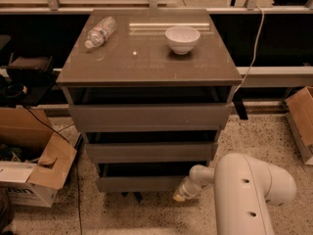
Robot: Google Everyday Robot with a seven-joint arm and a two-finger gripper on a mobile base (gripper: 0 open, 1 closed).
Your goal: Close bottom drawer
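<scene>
The bottom drawer point(139, 183) is the lowest of three grey-brown drawers in the cabinet point(146, 67). Its flat, handleless front shows a dark gap above it. The middle drawer point(149, 152) and the taller top drawer point(149, 116) sit above it. My white arm point(249, 195) comes in from the lower right. My gripper point(180, 195) is at the arm's tip, right by the lower right corner of the bottom drawer's front.
A plastic bottle point(100, 31) lies on the cabinet top and a white bowl point(182, 38) stands there. Open cardboard boxes point(34, 175) sit on the floor at left, another box point(301, 124) at right. Cables run along the floor.
</scene>
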